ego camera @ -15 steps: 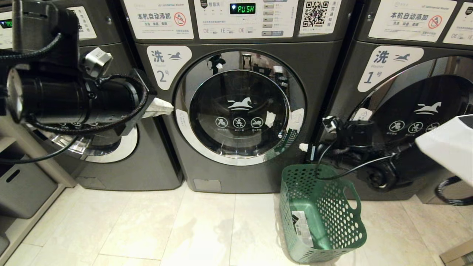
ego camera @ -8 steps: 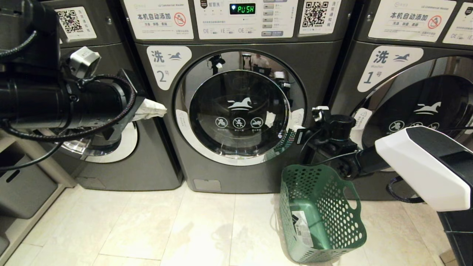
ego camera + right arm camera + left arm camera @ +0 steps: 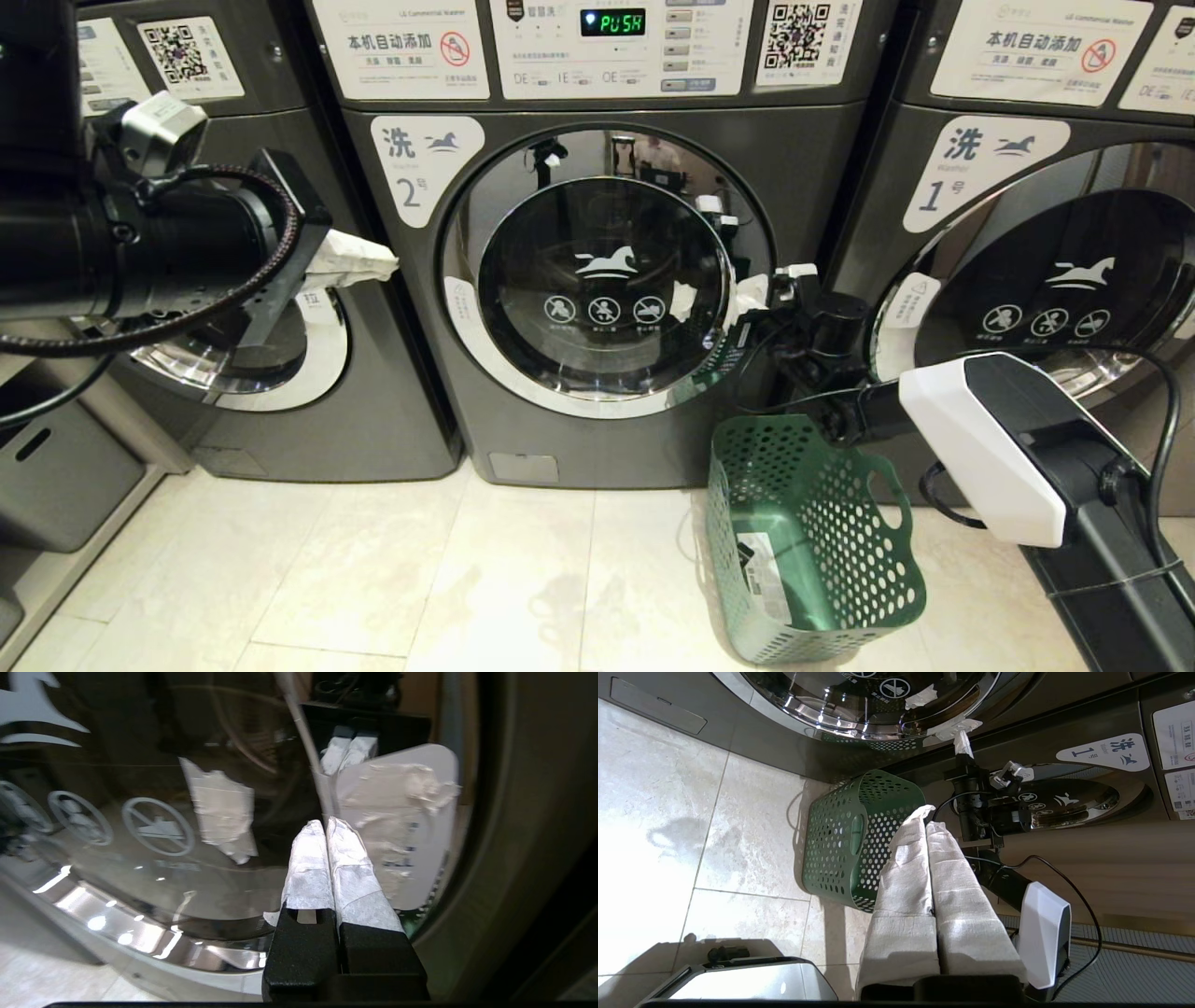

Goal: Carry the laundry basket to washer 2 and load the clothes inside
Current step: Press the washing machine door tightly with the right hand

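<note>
At the foot of a row of dark grey front-load washers, the laundry basket (image 3: pixel 812 541) stands upright on the pale tiled floor (image 3: pixel 373 579), its open mouth facing up and a white sticker showing on its base. No clothes can be seen inside it. It sits just in front of the gap between washer 2 (image 3: pixel 597 271), whose round chrome-rimmed door is shut and whose display reads "PUSH", and the washer labelled 1 (image 3: pixel 1027 233) to the robot's right.

The right pincer (image 3: pixel 747 301), its tips wrapped in white tape, is closed and holds nothing; it sits at the right-hand edge of washer 2's door, against a white taped patch on the chrome rim (image 3: pixel 402 826), with the right arm reaching in above the basket. In the right wrist view the two taped tips (image 3: pixel 308 858) press together just in front of the glass.

The left pincer (image 3: pixel 359 261), also taped in white and closed on nothing, is held in the air to the left of washer 2, in front of the third washer (image 3: pixel 280 373) in the row. In its own wrist view the shut tips (image 3: pixel 915 858) point across toward the basket (image 3: pixel 850 849) and the right arm.
</note>
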You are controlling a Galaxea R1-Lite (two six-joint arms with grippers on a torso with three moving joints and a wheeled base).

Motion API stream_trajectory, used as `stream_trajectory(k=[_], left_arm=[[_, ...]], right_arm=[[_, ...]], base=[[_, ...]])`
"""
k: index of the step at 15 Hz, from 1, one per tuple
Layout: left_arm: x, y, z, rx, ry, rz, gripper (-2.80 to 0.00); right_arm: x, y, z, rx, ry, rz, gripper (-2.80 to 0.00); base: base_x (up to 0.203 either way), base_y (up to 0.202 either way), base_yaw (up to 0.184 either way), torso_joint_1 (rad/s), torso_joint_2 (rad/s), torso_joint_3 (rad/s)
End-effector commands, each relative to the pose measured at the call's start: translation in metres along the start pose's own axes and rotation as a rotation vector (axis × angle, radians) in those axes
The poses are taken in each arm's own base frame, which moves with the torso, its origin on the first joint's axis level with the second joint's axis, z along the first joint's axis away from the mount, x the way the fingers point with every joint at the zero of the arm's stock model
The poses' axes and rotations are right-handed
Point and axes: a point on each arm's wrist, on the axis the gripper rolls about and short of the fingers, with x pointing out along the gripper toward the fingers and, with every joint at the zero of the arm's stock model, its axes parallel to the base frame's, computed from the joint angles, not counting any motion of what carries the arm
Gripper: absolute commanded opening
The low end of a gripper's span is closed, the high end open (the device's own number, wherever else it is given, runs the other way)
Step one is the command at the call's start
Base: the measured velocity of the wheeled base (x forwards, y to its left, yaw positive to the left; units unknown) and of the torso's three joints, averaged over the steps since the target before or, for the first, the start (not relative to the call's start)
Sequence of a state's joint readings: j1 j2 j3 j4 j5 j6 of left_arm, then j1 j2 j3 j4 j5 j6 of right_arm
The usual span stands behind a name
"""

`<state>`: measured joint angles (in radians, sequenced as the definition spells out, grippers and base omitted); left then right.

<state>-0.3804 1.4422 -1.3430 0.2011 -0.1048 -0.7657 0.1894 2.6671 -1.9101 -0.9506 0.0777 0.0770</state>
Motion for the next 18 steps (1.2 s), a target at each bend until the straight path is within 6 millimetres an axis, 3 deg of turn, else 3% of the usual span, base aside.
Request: stream_trajectory(k=[1,6,11,16,18], left_arm=[[-0.003,-0.001,0.001,-0.004,-0.005,-0.003,-2.8],[0.002,0.0,0.001,-0.004,0.001,-0.001,-2.8],[-0.008,-0.003,0.002,0.001,-0.019,-0.008,-2.8],[-0.003,0.018,-0.004,0.299,-0.141,0.286,-2.8],[-0.004,0.017,-0.002,0.328,-0.146,0.296,-2.8]], right_arm=[[0.002,-0.01,-0.015,-0.009,0.003,-0.025,-2.8],[0.001,-0.02,0.008,-0.01,-0.045,-0.076,-2.8],[0.002,-0.018,0.0,-0.005,-0.032,-0.071,-2.8],[0.002,-0.015,-0.006,-0.003,-0.023,-0.061,-2.8],[0.002,-0.017,-0.008,-0.003,-0.018,-0.066,-2.8]], base=[[0.0,0.0,0.0,0.0,0.0,0.0],[0.0,0.0,0.0,0.0,0.0,0.0],[0.0,0.0,0.0,0.0,0.0,0.0],[0.0,0.0,0.0,0.0,0.0,0.0],[0.0,0.0,0.0,0.0,0.0,0.0]])
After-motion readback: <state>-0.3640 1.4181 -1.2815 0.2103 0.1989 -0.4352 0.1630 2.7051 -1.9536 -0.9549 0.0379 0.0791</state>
